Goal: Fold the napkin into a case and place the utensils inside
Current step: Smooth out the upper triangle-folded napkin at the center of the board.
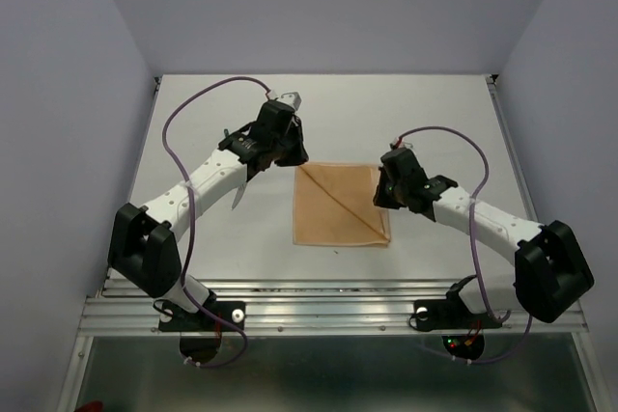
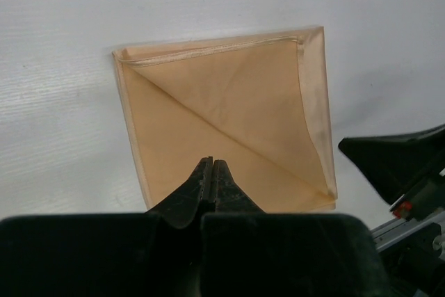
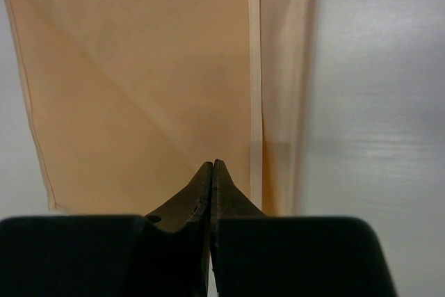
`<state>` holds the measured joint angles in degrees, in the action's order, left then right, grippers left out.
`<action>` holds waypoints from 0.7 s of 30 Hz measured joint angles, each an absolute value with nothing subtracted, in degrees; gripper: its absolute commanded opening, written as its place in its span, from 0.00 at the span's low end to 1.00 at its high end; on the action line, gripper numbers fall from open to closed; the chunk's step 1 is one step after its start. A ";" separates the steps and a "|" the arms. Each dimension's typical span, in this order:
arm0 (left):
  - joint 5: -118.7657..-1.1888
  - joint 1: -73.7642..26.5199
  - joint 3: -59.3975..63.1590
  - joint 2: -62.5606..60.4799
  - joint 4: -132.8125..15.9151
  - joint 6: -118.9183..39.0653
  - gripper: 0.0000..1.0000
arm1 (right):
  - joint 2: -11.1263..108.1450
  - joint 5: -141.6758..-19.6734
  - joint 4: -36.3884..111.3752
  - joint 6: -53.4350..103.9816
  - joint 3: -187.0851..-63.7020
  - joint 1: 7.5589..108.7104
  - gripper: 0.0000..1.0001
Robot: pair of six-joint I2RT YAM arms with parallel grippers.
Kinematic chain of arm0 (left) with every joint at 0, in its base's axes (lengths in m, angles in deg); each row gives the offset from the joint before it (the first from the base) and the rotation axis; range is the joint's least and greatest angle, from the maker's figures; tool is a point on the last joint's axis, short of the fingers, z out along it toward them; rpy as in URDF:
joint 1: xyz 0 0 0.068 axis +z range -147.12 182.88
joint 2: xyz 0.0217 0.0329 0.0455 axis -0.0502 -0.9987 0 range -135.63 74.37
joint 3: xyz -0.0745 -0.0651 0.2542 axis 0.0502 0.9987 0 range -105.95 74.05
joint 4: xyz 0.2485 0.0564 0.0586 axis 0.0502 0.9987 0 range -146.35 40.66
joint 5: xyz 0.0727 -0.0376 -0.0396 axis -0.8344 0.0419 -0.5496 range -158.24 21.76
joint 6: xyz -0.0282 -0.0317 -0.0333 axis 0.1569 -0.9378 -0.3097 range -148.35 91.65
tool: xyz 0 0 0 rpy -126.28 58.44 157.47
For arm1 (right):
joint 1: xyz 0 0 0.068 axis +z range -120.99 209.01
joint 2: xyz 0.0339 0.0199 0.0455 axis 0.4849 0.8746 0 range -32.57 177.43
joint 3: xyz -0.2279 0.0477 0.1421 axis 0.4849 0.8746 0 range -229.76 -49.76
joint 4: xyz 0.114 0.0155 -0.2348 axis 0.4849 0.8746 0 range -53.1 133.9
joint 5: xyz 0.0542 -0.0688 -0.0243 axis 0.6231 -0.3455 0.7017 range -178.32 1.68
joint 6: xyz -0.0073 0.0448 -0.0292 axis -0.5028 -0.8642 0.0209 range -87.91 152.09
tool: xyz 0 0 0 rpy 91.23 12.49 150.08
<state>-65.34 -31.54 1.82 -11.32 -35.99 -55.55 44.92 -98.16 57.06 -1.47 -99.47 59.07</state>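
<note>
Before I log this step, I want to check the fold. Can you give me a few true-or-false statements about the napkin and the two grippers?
1. The napkin lies flat on the table, a square with a diagonal fold line. True.
2. The left gripper stands wide open. False: its jaws are shut.
3. The right gripper is shut. True.
4. The napkin hangs over the table's near edge. False: it lies wholly on the table, between the two arms.
</note>
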 measured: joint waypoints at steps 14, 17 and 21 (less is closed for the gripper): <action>-62.59 -31.54 1.82 -16.48 -38.43 -56.53 0.00 | 44.29 -97.29 56.58 -13.06 -85.35 65.52 0.01; -62.44 -31.54 1.82 -16.48 -38.59 -56.53 0.00 | 44.79 -97.07 55.31 -13.25 -85.51 65.83 0.01; -62.39 -31.54 2.04 -16.46 -38.80 -56.53 0.00 | 42.82 -97.40 57.13 -13.25 -85.62 66.15 0.01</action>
